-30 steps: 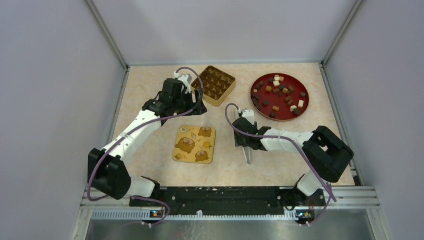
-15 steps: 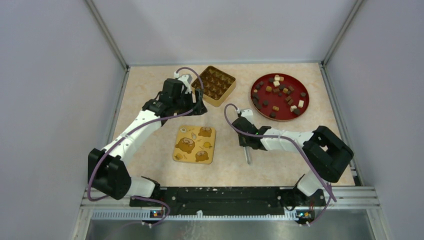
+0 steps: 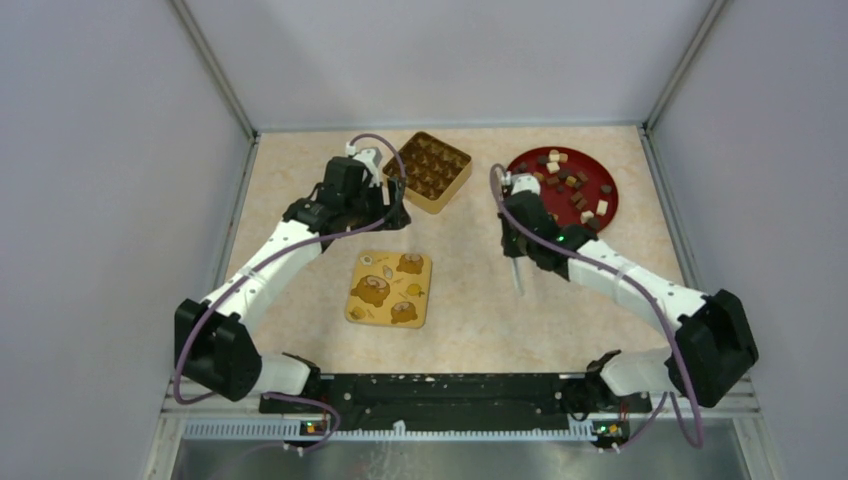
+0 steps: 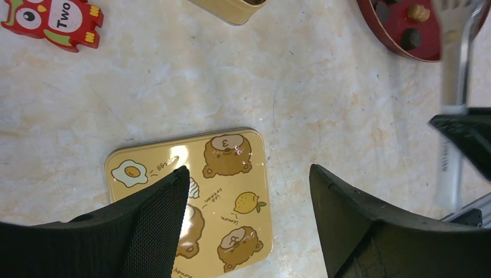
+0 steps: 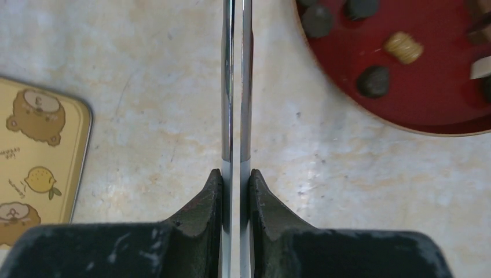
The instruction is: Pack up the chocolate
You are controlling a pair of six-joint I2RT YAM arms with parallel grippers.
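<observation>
Step in hand, by my read: fetching a piece. Your right hand (image 5: 236, 179) is clenched on the tongs (image 5: 228, 87), blades squeezed together, beside the red plate (image 3: 614, 205) at 1 o'clock. The chocolate (image 3: 565, 185) lies loose on that plate; the tin (image 3: 428, 170) sits at 12 o'clock. Next you'd need to ease the squeeze, then pinch one piece. Your left hand (image 4: 248, 174) hangs released over the lid (image 3: 390, 288). Readable: "Two" on the owl sticker (image 4: 49, 20); "lemon", "egg" on the lid.

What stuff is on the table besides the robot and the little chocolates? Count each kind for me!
Red plate: 1
Gold tin: 1
Yellow lid: 1
Metal tongs: 1
Red owl: 1
Total: 5
</observation>
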